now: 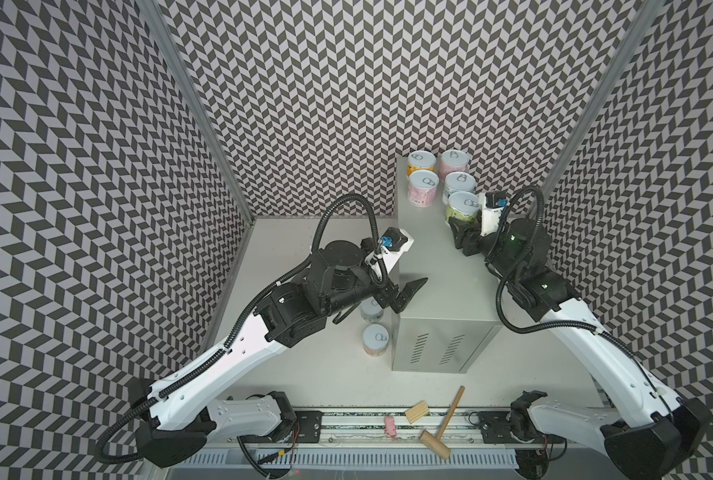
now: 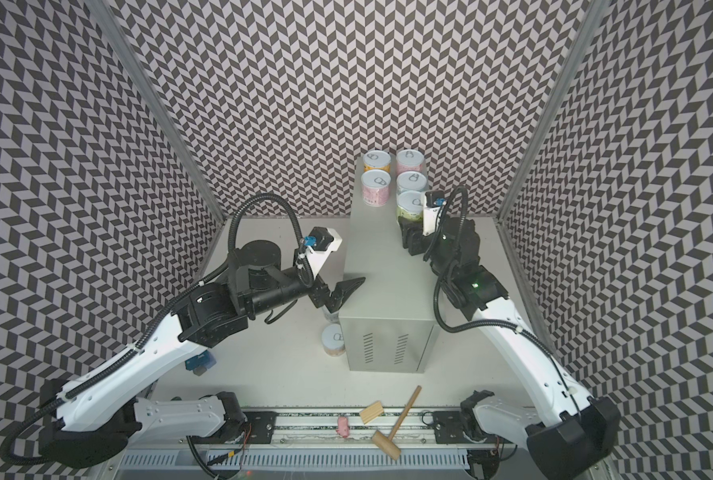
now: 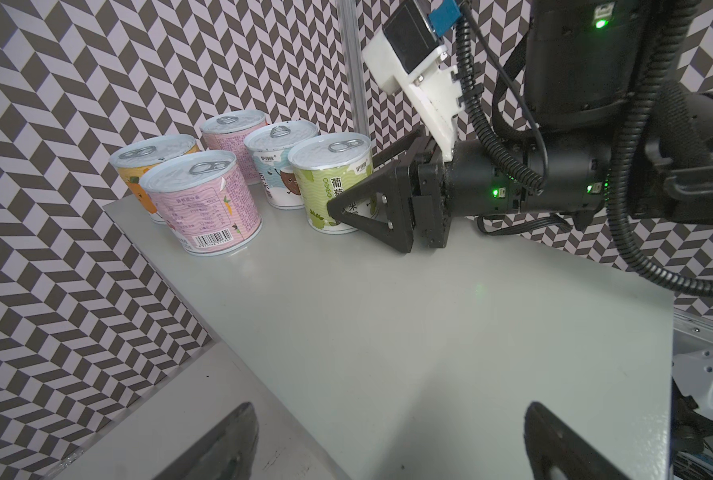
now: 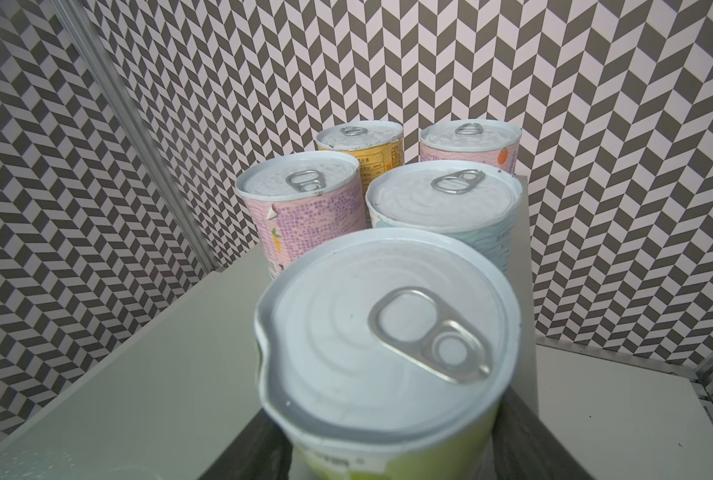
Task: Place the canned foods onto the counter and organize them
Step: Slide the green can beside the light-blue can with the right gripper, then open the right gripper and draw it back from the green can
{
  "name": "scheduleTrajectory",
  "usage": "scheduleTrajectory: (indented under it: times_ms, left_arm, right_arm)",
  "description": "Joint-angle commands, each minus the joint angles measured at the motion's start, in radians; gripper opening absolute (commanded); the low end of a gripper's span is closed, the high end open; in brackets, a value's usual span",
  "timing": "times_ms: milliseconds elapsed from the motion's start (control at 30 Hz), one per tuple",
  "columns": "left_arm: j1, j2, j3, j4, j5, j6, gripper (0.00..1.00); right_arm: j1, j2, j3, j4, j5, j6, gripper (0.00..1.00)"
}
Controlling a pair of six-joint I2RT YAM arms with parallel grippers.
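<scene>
The counter (image 1: 442,270) (image 2: 388,274) stands right of centre. At its far end stand a yellow can (image 1: 421,163), two pink cans (image 1: 454,163) (image 1: 423,189) and a light blue can (image 1: 459,186). My right gripper (image 1: 458,226) (image 4: 388,457) is shut on the green can (image 1: 463,208) (image 3: 330,183) (image 4: 384,332), upright in front of the blue one, its base at the counter top. My left gripper (image 1: 408,293) (image 3: 388,444) hangs open and empty over the counter's left edge. Two cans (image 1: 375,338) (image 1: 371,311) stand on the tabletop beside the counter; the farther one is partly hidden under the left gripper.
A wooden mallet (image 1: 442,419), a wooden block (image 1: 417,411) and a small pink piece (image 1: 390,427) lie by the front rail. Chevron-patterned walls close in the back and both sides. The near half of the counter top (image 3: 409,311) is bare.
</scene>
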Motion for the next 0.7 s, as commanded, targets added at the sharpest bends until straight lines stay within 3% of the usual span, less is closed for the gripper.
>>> scheduleTrajectory:
  times_ms: [0, 667]
  left_arm:
    - [0.003, -0.018, -0.003, 0.024, -0.005, 0.007, 1.00]
    - [0.002, -0.022, -0.008, 0.029, -0.006, 0.007, 1.00]
  right_arm:
    - [-0.009, 0.033, -0.003, -0.034, -0.017, 0.017, 0.68]
    - [-0.021, 0.009, -0.031, -0.032, -0.026, 0.025, 0.68]
